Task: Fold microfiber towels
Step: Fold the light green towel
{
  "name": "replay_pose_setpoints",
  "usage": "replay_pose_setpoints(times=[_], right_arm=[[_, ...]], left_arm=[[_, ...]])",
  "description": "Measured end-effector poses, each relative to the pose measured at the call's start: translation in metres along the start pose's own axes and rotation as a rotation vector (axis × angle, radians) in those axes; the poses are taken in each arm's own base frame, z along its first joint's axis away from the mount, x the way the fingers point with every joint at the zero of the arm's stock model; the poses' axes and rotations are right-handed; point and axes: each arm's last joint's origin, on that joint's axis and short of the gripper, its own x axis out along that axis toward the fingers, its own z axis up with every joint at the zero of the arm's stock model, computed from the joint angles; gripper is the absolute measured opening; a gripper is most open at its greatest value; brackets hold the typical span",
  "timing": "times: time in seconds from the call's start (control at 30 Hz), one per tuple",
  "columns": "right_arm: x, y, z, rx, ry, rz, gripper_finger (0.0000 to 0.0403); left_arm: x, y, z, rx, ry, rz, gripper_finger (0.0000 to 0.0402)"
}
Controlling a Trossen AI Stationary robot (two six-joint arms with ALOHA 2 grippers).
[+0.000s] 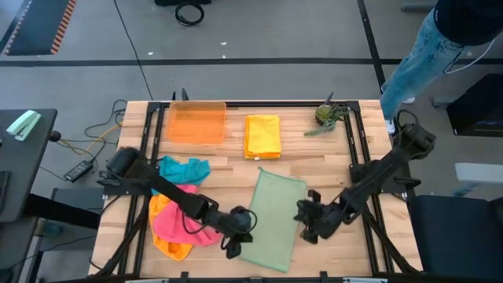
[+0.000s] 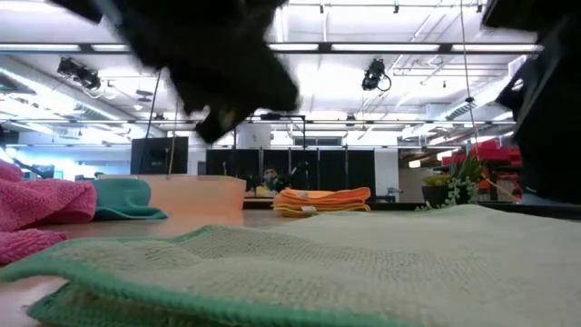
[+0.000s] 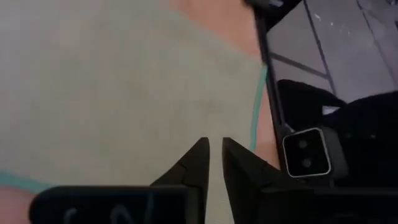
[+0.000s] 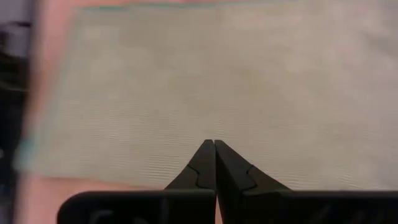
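Sage green towel (image 1: 273,220) lies folded into a long strip on the wooden table (image 1: 338,161), running from mid-table down to the near edge. It's the landmark here.

Left gripper (image 1: 236,236) sits at the strip's near-left corner, at the towel's edge. Fingers (image 3: 198,163) slightly apart, a narrow gap between the tips, nothing pinched between them; green cloth beneath.

Right gripper (image 1: 308,224) is just off the strip's right edge, tips pressed together, holding nothing. Its wrist view looks down on the green cloth.

Left of the green towel: a heap of pink towel (image 1: 179,222) over an orange one (image 1: 174,248), with the teal-blue towel (image 1: 185,169) beyond it.

Beyond the green towel's far end: folded yellow towel (image 1: 262,135), and left of that the orange tray (image 1: 196,123). Small potted plant (image 1: 328,116) at the far right corner.

Bare wood to the right of the strip and between it and the yellow towel.

Room: grey floor, a person's legs (image 1: 416,55) past the table's far right corner.
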Motion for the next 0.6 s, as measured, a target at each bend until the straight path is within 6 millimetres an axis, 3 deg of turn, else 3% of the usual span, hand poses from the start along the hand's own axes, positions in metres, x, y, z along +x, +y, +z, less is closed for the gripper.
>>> replay_pose_setpoints(times=[0.1, 0.17, 0.37, 0.6], right_arm=[[-0.007, 0.029, -0.004, -0.044, -0.054, 0.093, 0.0002], [-0.008, 0.049, -0.010, -0.103, -0.094, 0.146, 0.0002], [0.007, 0.099, -0.023, -0.319, -0.117, 0.176, 0.0005], [0.017, 0.119, -0.019, -0.358, -0.087, 0.131, 0.0023]], left_arm=[[-0.018, -0.007, 0.012, 0.205, -0.029, -0.015, 0.0056], [-0.024, -0.014, 0.009, 0.383, -0.008, -0.024, 0.0055], [-0.020, -0.033, -0.024, 0.934, 0.105, -0.082, 0.0066], [-0.001, -0.033, -0.052, 1.115, 0.179, -0.093, 0.0129]])
